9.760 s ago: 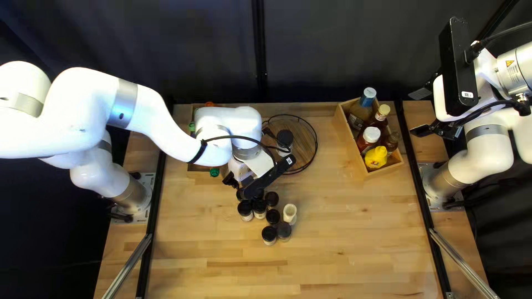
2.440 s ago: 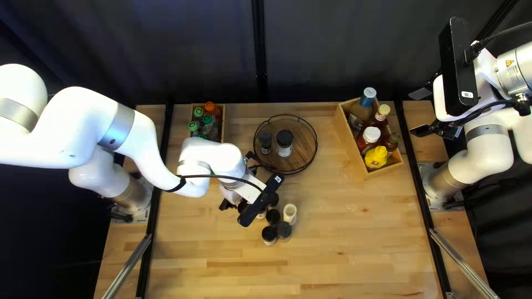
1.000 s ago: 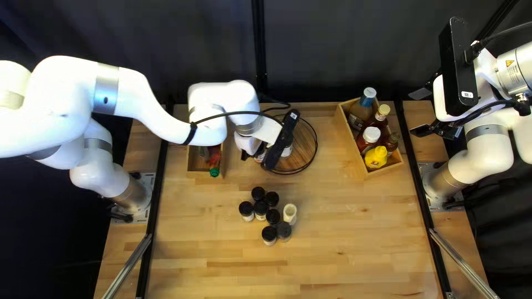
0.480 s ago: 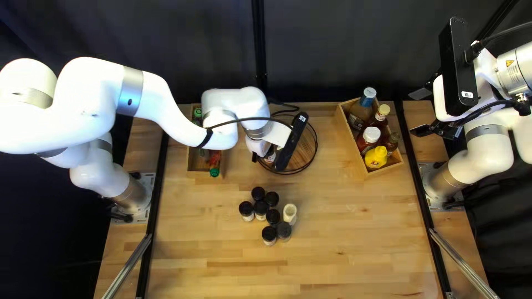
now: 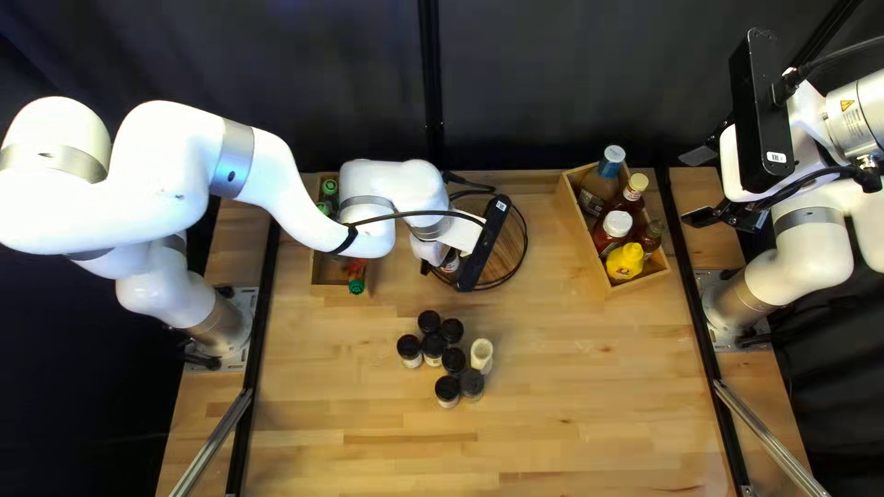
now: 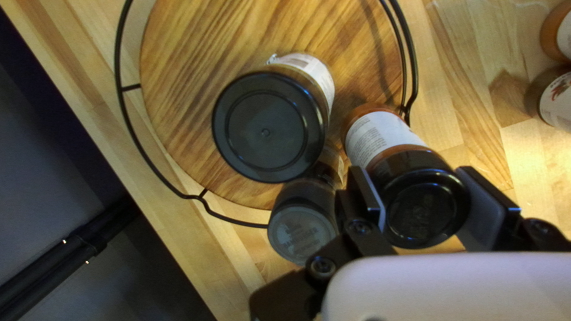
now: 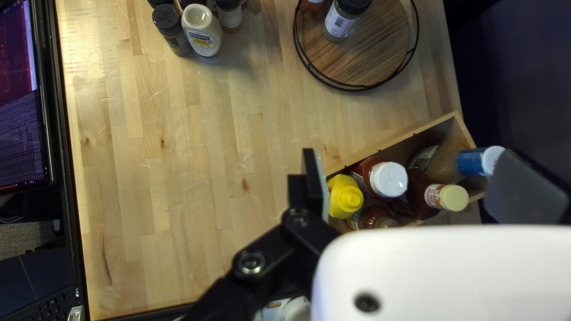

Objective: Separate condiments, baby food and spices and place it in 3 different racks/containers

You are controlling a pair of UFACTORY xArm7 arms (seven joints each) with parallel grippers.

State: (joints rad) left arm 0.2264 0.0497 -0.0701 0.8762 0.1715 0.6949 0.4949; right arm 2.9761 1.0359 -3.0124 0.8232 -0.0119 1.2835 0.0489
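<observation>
Nearest, in front of the round tray [image 5: 512,250], seven dark-lidded jars [image 5: 433,348] stand bunched on the table [image 5: 589,405] with a cream-topped bottle [image 5: 482,353]. At the tray's left part, the left pincer [image 5: 425,268] is clamped on a labelled jar [image 6: 416,205]; two more jars [image 6: 267,128] stand beside it on the tray. Left of the tray, a box [image 5: 330,290] holds green-capped bottles [image 5: 329,188]; right of it, another [image 5: 637,283] holds condiments [image 5: 625,261]. Farther right, the right pincer [image 5: 702,187] gapes wide, holding nothing.

a robotics lab: two robot arms [image 5: 170,179], dark curtain [image 5: 552,83], screen [image 7: 21,125].
</observation>
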